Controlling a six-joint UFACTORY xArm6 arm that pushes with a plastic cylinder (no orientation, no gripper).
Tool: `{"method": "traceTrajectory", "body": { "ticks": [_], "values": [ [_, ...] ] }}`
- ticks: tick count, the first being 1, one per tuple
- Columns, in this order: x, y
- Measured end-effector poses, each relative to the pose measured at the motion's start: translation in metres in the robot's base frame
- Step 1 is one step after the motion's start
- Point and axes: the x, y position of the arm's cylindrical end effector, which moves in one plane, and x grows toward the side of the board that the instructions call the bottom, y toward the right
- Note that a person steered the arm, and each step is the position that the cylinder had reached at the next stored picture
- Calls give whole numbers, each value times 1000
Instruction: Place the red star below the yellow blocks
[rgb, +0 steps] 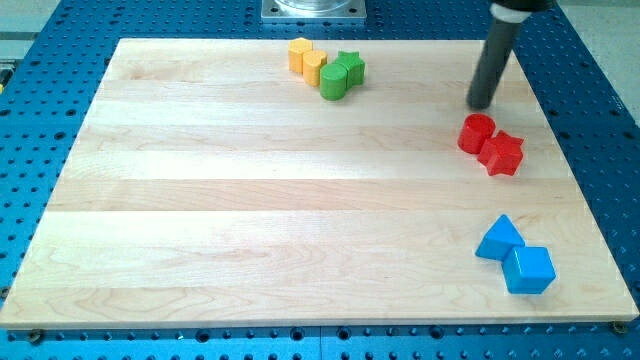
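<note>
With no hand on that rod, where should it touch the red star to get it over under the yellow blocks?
My tip can't grip, only push. The red star must travel toward the view's left and slightly up, so I'd probably press its right side. The red cylinder touches its upper left, so it would likely ride along unless I first nudge the star down, clear of it. The yellow blocks sit near the top edge.

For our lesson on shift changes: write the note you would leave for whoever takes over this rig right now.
My tip is moving low over the board just above the red cylinder, touching no block.
The red star sits at the view's right, against the red cylinder.
The two yellow blocks are at the view's top, beside the green blocks.
Done: nothing visible yet.
Left: push the red star leftward to below the yellow blocks, probably steering it clear of the red cylinder.
</note>
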Motion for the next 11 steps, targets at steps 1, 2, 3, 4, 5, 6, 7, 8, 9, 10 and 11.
{"method": "traceTrajectory", "body": {
  "ticks": [1, 2, 3, 4, 5, 6, 7, 8, 9, 10, 11],
  "values": [
    [24, 35],
    [64, 32],
    [104, 22],
    [112, 5],
    [107, -35],
    [108, -95],
    [123, -101],
    [163, -98],
    [157, -108],
    [125, -134],
    [69, -200]
  ]
}}
